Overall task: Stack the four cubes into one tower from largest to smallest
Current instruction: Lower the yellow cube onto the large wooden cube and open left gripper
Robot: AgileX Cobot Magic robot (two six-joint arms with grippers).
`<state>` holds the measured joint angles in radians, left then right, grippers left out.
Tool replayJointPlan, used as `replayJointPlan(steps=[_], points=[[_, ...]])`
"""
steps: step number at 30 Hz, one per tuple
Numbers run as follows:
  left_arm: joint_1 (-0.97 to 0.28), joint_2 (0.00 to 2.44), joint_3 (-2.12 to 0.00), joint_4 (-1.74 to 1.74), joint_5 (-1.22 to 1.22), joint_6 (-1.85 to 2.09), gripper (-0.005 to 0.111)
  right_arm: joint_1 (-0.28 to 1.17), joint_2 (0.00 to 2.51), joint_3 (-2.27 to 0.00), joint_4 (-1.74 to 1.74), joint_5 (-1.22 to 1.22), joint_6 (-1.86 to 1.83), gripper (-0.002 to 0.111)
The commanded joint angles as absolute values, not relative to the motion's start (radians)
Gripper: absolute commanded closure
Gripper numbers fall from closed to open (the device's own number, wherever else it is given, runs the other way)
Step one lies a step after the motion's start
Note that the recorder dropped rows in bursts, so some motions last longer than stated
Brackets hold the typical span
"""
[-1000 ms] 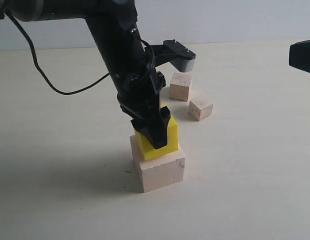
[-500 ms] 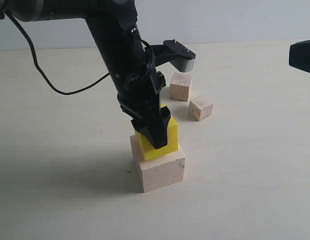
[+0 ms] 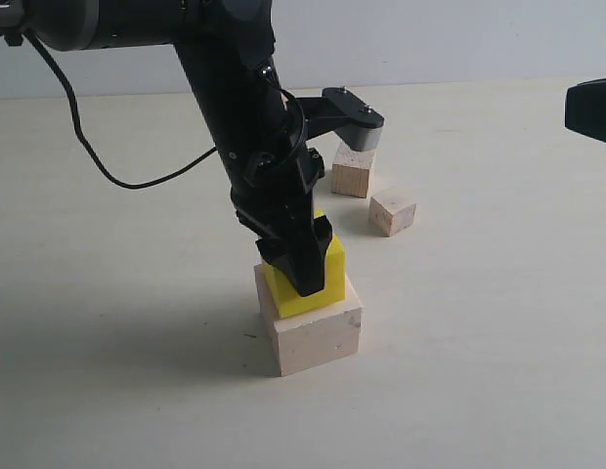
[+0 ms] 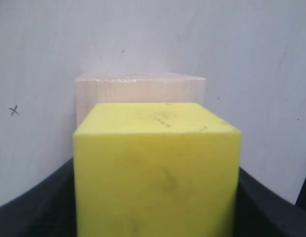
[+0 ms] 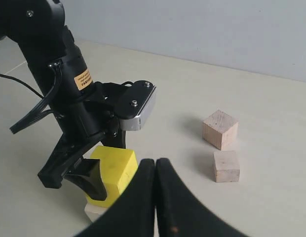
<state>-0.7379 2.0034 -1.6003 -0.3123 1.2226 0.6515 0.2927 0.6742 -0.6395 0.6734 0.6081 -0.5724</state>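
1. On the pale table (image 3: 127, 391) in the exterior view, the left gripper (image 3: 305, 259) is reaching down from above and clasping the yellow cube (image 3: 330, 272) between its black fingers. That cube is sitting on top of the big whitish cube (image 3: 315, 332), turned a little against it and leaving a bare strip of its top showing. Two more cubes are lying farther back on the right, apart from this stack. The bigger tan cube (image 3: 353, 171) is standing behind, and the smaller tan cube (image 3: 392, 212) is sitting near it, closer to the front. A black bit of the right arm (image 3: 591, 109) is poking in at the right edge, well apart from everything.
2. Through the left wrist view, the yellow cube is filling the lower middle of the frame, with a black finger pressing at each of its sides. The whitish cube is peeking out beyond it.
3. From the right wrist view, the right gripper (image 5: 155, 165) is hanging in the air with its two fingers pressed together and nothing between them. Beyond it, the left gripper is holding the yellow cube on the whitish one, of which only a corner is showing. Both tan cubes are resting on the table, near each other but not touching.
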Motion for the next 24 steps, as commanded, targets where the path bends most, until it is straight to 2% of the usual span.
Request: replayJointPlan(steps=[1,5,8,11,24], points=[[-0.740,2.002,-1.598,-0.313,1.221,0.642,0.097,0.296,0.676,-0.645,0.670,0.605,-0.579,0.108],[-0.740,2.002,-1.598,-0.320,1.221,0.608,0.070,0.296,0.676,-0.645,0.670,0.605,-0.579,0.108],[-0.740,2.002,-1.598,-0.320,1.221,0.590,0.044,0.296,0.676,-0.645,0.670,0.605,-0.579,0.108],[-0.740,2.002,-1.598,-0.319,1.221,0.588,0.029,0.296,0.676,-0.645,0.670,0.605,-0.579,0.108],[-0.750,1.979,-1.598,-0.330,1.221,0.587,0.028,0.296,0.676,-0.645,0.670,0.605,-0.579,0.108]])
